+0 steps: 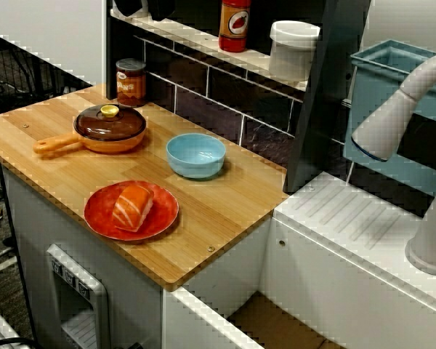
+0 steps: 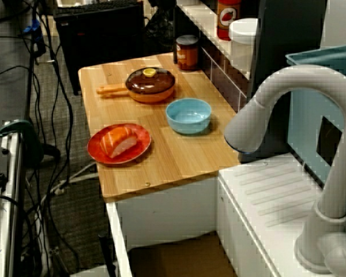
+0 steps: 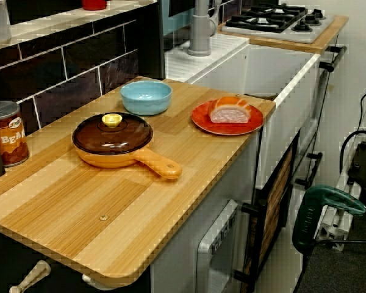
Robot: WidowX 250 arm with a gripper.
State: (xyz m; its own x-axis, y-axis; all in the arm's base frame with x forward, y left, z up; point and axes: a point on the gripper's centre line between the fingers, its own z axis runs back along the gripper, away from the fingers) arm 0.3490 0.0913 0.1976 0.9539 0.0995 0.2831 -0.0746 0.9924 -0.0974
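No gripper or arm shows in any view. On the wooden counter a piece of salmon lies on a red plate near the front edge. Behind it stands an empty light blue bowl. To the left sits an orange pan with a brown lid and a yellow knob, its handle pointing left. The view from the sink side shows the salmon, plate, bowl and pan. The view from the counter's end shows the salmon, bowl and pan.
A bean can stands by the dark tiled wall. A red bottle and a white container sit on the shelf. A grey faucet arches over the white sink unit. A stove lies beyond; a green drill hangs right.
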